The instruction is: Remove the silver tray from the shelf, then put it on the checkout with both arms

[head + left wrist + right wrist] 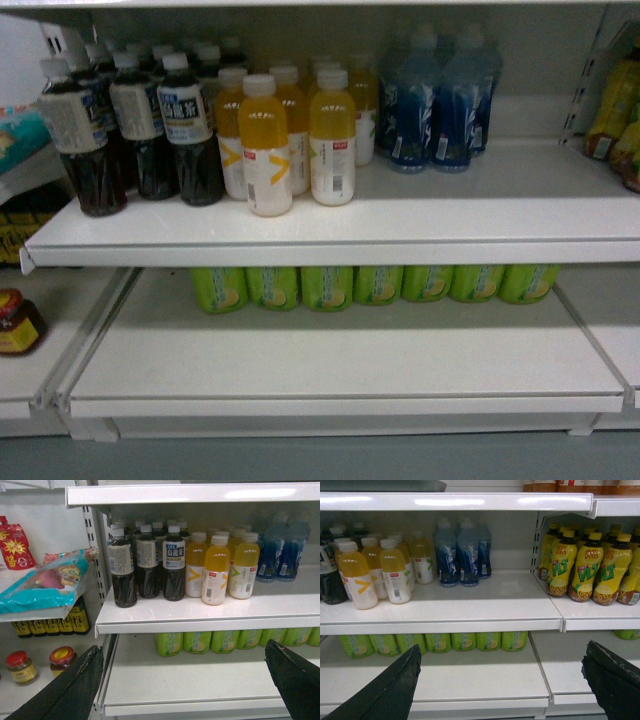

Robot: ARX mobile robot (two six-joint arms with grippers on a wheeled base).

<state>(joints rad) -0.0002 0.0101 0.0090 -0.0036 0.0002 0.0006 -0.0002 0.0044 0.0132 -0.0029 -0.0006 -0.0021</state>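
In the right wrist view a dull grey flat strip, the silver tray (380, 485), lies on the top white shelf (470, 501) at the upper left; only its front edge shows. The same shelf board (190, 494) crosses the top of the left wrist view, where only a thin sliver of the tray shows. My left gripper (182, 680) is open, its black fingers (75, 685) wide apart in front of the lowest board, holding nothing. My right gripper (500, 680) is open as well, with fingers (612, 680) spread and empty. The head view shows neither gripper. The checkout is out of view.
The middle board (330, 235) carries dark tea bottles (140, 130), orange bottles (290, 135) and blue bottles (440, 100). Green bottles (375, 283) line the back of the low board (340, 365). Yellow lemon-tea bottles (590, 567) stand to the right; jars (20, 666) and a teal bag (45, 582) sit left.
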